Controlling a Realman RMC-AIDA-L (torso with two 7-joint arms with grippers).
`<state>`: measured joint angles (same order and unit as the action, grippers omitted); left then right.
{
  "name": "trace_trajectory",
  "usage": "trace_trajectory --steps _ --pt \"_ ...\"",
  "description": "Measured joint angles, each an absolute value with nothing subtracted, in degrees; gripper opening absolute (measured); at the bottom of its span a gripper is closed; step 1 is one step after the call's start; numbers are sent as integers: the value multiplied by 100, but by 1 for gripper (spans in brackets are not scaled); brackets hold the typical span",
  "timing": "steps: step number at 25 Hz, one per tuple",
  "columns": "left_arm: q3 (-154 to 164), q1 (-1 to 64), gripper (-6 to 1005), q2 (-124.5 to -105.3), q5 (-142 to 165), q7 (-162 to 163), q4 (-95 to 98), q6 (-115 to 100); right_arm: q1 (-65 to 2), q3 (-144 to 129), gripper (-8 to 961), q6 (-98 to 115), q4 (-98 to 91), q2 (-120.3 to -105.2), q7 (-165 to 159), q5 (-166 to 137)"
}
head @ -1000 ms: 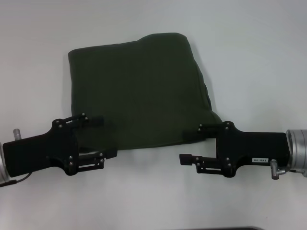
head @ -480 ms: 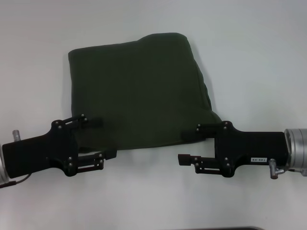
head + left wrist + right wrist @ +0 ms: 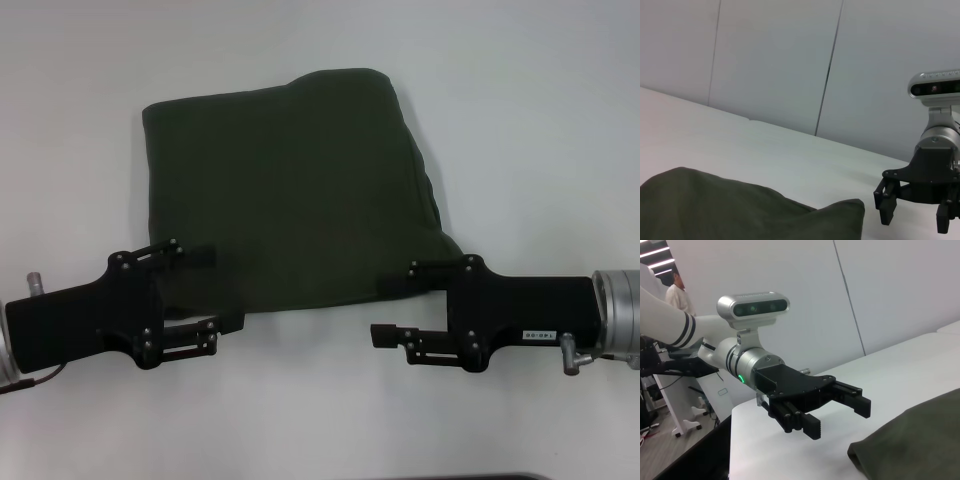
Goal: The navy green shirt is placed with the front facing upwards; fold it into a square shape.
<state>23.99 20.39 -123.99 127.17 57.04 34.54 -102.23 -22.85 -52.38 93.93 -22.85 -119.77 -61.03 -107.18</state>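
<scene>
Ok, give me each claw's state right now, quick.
Left claw: open, holding nothing, at the navy green shirt's near left corner.
Right claw: open, holding nothing, at its near right corner.

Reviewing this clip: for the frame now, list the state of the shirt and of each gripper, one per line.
Dark olive-green cotton shirt: folded into a rough square, lying flat on the white table, no lettering showing.
Left gripper: open, at the shirt's near left corner, holding nothing.
Right gripper: open, at the shirt's near right corner, holding nothing.
</scene>
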Motion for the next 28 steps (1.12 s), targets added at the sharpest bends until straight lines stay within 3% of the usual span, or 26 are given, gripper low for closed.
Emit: trace_trajectory --steps 28 --pt "2399 2039 825 -12399 12717 5712 3454 -10221 -2285 -5238 624 9395 -2276 -11985 -6126 -10721"
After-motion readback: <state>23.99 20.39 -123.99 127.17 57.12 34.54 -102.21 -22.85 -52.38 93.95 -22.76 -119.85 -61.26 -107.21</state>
